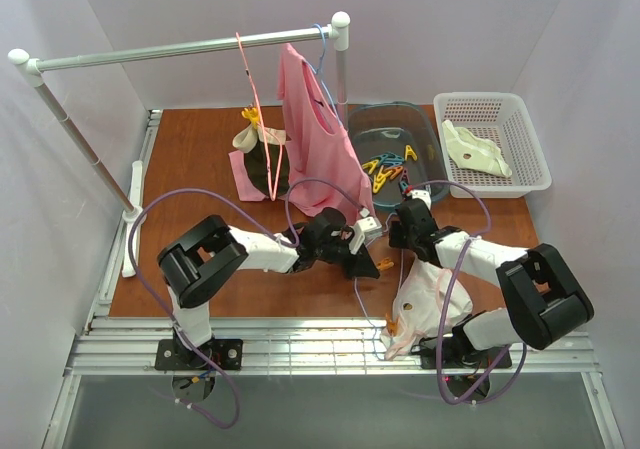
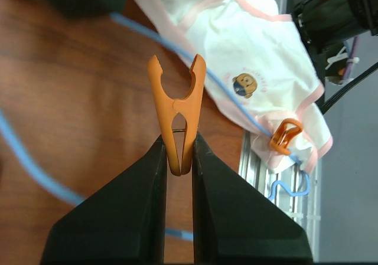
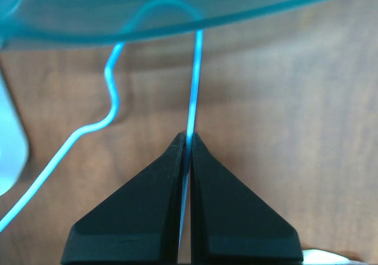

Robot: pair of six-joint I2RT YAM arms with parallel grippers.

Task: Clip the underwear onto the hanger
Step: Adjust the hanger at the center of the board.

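- Landmark: a translucent blue plastic tub (image 1: 395, 107) stands toward the far right of the brown wooden bench (image 1: 190, 169). Loose coloured plastic pegs (image 1: 388, 169) lie inside it.
- Right end effector (image 3: 187, 140): it sits close to the tub's near rim. Its jaws are closed tight on a straight run of the thin light-blue wire hanger (image 3: 194, 88). From the fingertips the wire runs on toward the tub wall.
- Left end effector (image 2: 178, 138): in the top view it is on the near side of the tub and a little to its left. It is clamped on the tail of an orange plastic clothes peg (image 2: 177, 100). The peg's forked mouth is parted and points away from the fingers.
- Task item: the pale pinkish-white thin fabric briefs with pink edging (image 2: 260, 46) lie crumpled on the near side of the tub. They lie across the bench's front edge and onto the grey metal rails (image 1: 300, 344). A small brown cartoon print faces up.
- The hanger wire crosses over the briefs.
- A second orange peg (image 2: 284, 134) sits on that wire at the briefs' pink hem. Whether it bites both fabric and wire cannot be told.
- The peg in the left end effector is apart from the briefs and touches neither fabric nor wire.
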